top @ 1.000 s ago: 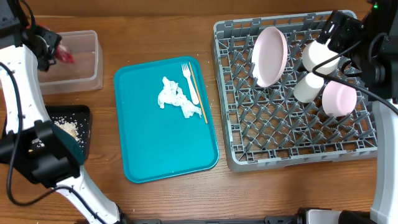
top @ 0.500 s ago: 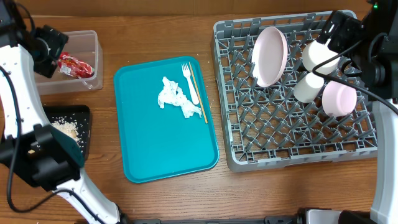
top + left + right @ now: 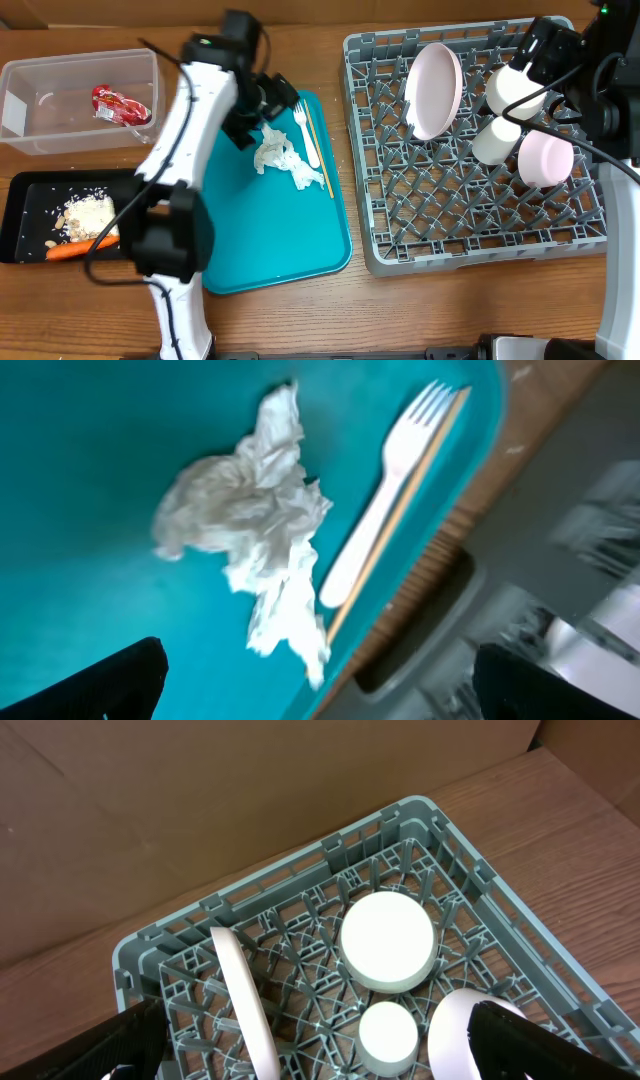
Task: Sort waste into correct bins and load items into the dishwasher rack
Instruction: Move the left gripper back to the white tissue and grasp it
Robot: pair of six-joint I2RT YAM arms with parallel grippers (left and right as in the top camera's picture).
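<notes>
Teal tray (image 3: pixel 270 240) lies under your left gripper (image 3: pixel 318 672). Its fingers (image 3: pixel 100 680) stand wide apart with nothing between them, above the crumpled napkin (image 3: pixel 250 530). Just right of the napkin lie the fork (image 3: pixel 385 525) and the stick (image 3: pixel 405 505), side by side and, as far as the blurred wrist view lets you judge, touching along their length. At the table's left, the wrapper (image 3: pixel 118 103) rests inside the clear tub (image 3: pixel 60 125), toward its right end. In front of the tub, the black tray (image 3: pixel 25 205) holds the rice (image 3: pixel 88 212) and, just beside it on the near side, the carrot (image 3: pixel 75 250). Your right gripper (image 3: pixel 318 1040) hangs over the far right corner of the rack (image 3: pixel 290 885), fingers spread and empty. In the rack the plate (image 3: pixel 245 1010) stands on edge among the pegs. To its right are one bowl (image 3: pixel 388 942), the cup (image 3: pixel 388 1038) just in front of it, and the second bowl (image 3: pixel 465 1035), tilted, close beside the cup.
</notes>
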